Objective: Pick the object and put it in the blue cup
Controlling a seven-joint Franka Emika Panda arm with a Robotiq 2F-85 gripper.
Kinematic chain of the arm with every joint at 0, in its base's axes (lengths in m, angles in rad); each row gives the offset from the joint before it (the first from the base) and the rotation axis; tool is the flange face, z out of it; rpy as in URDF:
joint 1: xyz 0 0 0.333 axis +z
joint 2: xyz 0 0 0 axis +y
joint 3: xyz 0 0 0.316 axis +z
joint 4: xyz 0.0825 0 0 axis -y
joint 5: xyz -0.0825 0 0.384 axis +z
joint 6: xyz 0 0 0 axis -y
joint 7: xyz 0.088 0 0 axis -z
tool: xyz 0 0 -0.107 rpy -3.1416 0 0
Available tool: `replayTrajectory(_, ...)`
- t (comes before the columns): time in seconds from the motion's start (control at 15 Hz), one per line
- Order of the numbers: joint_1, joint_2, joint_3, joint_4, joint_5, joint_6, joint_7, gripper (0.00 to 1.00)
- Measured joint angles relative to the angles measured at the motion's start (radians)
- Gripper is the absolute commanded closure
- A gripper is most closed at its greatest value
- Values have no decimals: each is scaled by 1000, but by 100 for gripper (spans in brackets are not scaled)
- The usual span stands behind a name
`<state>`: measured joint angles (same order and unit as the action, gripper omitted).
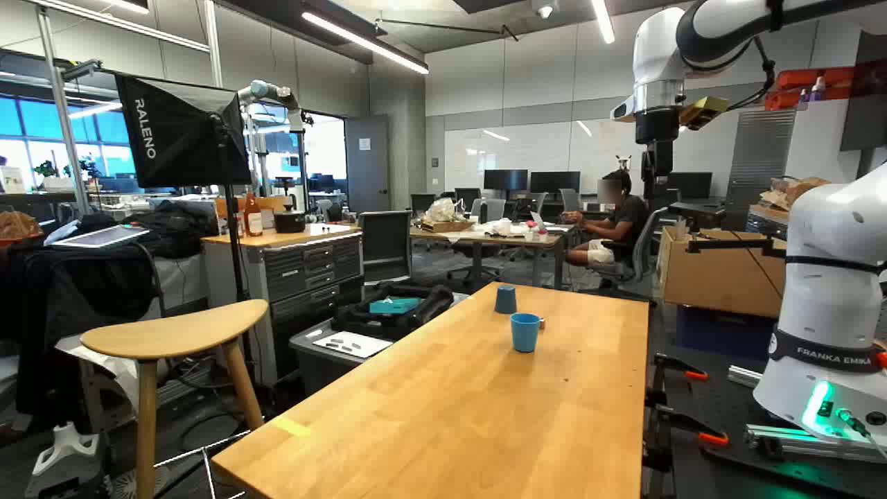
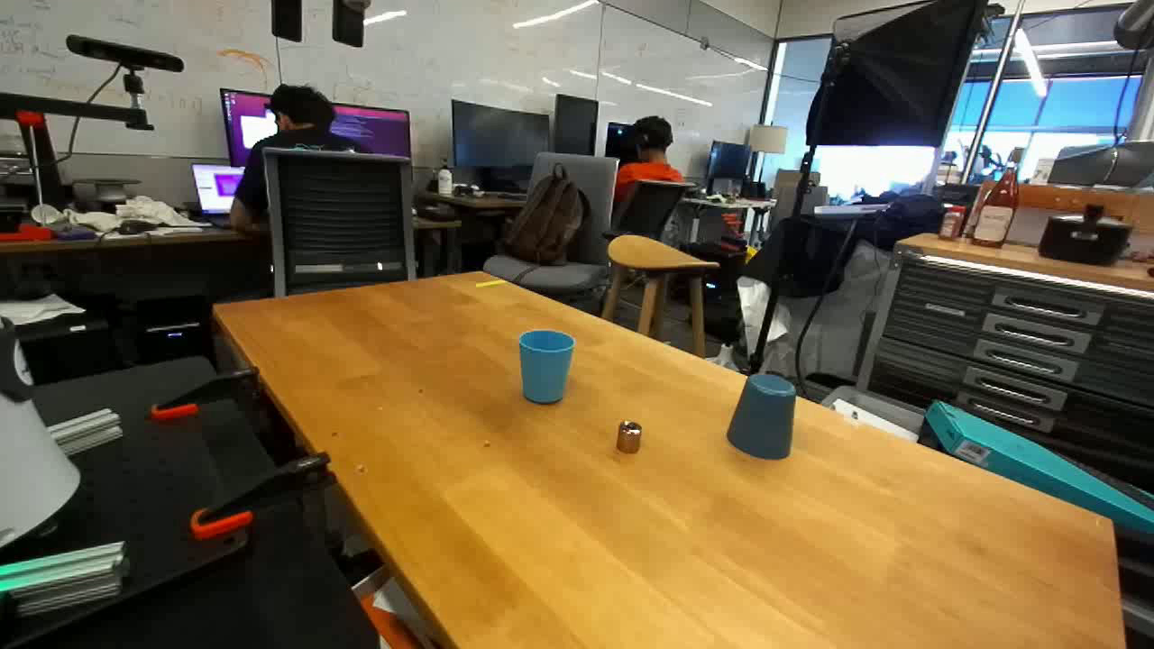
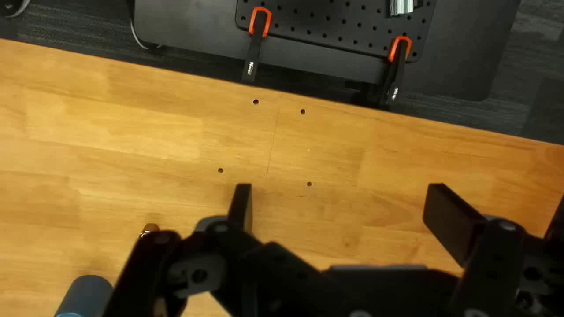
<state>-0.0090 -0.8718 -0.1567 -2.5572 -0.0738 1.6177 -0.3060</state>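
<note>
Nearest in the wrist view, the end effector (image 3: 339,193) hung well above the level of the blue cup (image 2: 546,370), its jaws wide apart with nothing between them. The task seemed to be at the approach, the pick not yet made: the likely object, a shiny cylinder (image 2: 628,438), stood on the counter (image 2: 559,514) near the blue cup, apart from it and outside it. The next move probably called for centring over that spot near the blue cup, coming straight down, and closing evenly on the round side, since something so small and slick could skid or tip; a lift above the blue cup's rim would have to follow. The shiny cylinder looked metallic, short and smooth, with brownish reflections, its top too small to read. Farther from the blue cup than the shiny cylinder was, an upturned cup (image 2: 763,422) stood base up, darker, matte and tapered, widening to the bottom. The blue cup itself was mouth up, thin-rimmed and plain-walled, narrowing downward, likely light plastic. Around it the counter was warm wood in joined strips, faintly glossy. Well beyond the blue cup came a stool (image 2: 661,253) with a curved, pale wooden seat
</note>
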Motion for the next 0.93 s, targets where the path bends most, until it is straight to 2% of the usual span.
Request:
replayTrajectory(0.47,0,1,1,1,0,23,8,0)
replayTrajectory(0.67,-6,59,5,-15,-26,231,75,0)
replayTrajectory(0.93,-66,272,5,-10,-80,585,192,0)
